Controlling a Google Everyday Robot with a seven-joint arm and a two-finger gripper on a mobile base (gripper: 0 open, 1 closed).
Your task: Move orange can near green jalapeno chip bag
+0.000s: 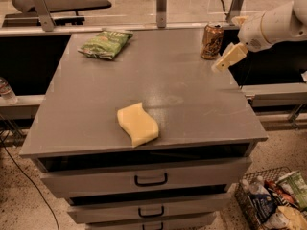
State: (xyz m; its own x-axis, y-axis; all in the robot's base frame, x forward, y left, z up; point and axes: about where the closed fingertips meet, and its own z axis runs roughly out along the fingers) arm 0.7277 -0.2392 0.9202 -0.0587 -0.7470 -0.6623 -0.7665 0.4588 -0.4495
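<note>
**Orange Can Stands at the Far Right, Gripper Beside It**

The orange can is seen standing upright near the back right corner of the grey table top. Its silver top is turned up. The can is not held by anything.

The gripper is seen just to the right of the can, at the end of a white arm that is reached in from the right side. Its pale fingers are spread apart, and nothing is gripped between them. One finger is pointed down and to the left, close by the can and above the edge of the table. Whether the can is touched by that finger cannot be told.

The green jalapeno chip bag is laid flat near the back left corner of the table. The bag and the can are kept well apart, with bare table top between them.

A wavy yellow sponge is laid near the front edge of the table, a bit left of the middle. Drawers with dark handles are seen under the table top. A wire basket filled with packets is seen on the floor at the lower right.
</note>
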